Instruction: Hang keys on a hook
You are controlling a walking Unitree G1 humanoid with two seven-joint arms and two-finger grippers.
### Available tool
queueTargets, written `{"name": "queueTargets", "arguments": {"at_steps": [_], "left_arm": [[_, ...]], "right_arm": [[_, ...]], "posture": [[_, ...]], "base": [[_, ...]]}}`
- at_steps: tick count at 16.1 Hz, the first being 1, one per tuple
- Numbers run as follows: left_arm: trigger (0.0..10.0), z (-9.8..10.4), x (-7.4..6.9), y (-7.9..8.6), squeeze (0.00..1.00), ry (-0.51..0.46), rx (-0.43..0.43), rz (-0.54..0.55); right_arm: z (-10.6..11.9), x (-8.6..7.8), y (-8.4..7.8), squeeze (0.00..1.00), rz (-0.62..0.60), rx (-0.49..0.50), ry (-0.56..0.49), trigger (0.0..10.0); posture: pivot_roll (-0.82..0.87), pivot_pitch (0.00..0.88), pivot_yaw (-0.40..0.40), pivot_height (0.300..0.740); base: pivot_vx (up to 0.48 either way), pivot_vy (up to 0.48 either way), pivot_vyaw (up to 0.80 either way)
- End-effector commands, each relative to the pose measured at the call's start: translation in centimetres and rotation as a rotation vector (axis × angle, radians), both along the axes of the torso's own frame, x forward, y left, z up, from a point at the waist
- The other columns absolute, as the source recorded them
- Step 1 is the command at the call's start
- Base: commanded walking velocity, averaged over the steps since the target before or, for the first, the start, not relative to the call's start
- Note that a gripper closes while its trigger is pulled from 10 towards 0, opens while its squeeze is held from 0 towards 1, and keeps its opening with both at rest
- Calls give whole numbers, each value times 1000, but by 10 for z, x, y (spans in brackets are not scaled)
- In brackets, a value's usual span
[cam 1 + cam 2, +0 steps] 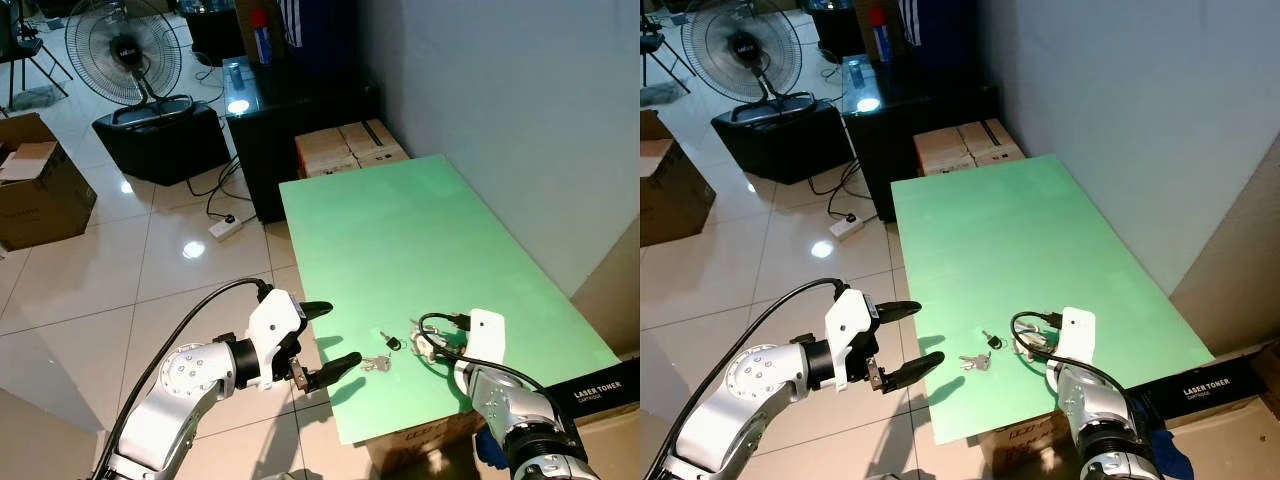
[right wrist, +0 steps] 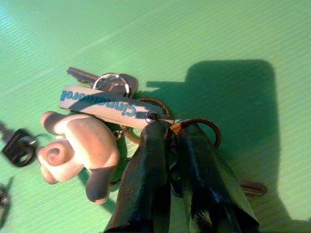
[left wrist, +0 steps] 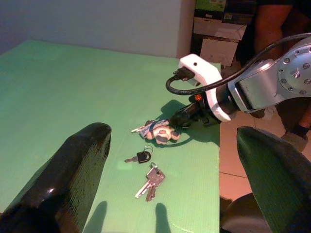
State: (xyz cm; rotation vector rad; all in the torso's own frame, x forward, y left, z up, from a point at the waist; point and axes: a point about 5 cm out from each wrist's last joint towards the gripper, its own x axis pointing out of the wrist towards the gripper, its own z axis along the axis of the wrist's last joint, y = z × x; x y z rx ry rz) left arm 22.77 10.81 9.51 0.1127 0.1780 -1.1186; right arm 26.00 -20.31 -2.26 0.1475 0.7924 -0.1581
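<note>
The pick-up is what is in hand, I would say: the right gripper [image 2: 167, 141] is down on the green table [image 1: 420, 230] near its front edge, its two black fingers pinched together over the rings of the key bunch [image 2: 104, 119], though whether it has a firm hold or merely presses on the rings I cannot tell. The bunch lies flat on the table, a tangle of thin metal rings and a dull key, a flat pale strap with blue lettering, and a smooth, rounded cream charm [image 2: 80, 150] (some little animal, by its shape). Just beside it lie a small black-headed key [image 3: 142, 156] and a separate pair of silvery keys [image 3: 151, 180], untouched. The left gripper [image 1: 325, 342] hovers off the table's front corner, fingers wide apart and holding nothing. Next it will need a clean lift, and then a hook to carry the bunch to.
</note>
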Motion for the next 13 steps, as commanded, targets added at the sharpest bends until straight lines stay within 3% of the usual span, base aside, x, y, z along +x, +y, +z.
{"name": "queueTargets", "arguments": {"at_steps": [1,5,8,10,13], "left_arm": [[10000,1,3,1,0,-11,18,5],[10000,2,6,0,0,-27,20,9],[10000,1,7,0,0,-33,21,11],[10000,1,8,1,0,-48,24,26],[10000,0,8,2,0,-55,19,39]], "right_arm": [[7,4,-5,0,-18,-19,-57,0],[35,23,-23,0,-34,-112,-240,0],[49,30,-29,0,-18,-149,-317,0],[59,35,-30,0,25,-182,-373,0],[69,38,-24,0,214,-303,-408,0]], "posture": [[-21,8,137,740],[-29,5,150,740],[-39,0,153,740],[-42,0,152,740],[-44,0,142,740]], "base": [[0,0,0],[0,0,0],[0,0,0],[0,0,0],[0,0,0]]}}
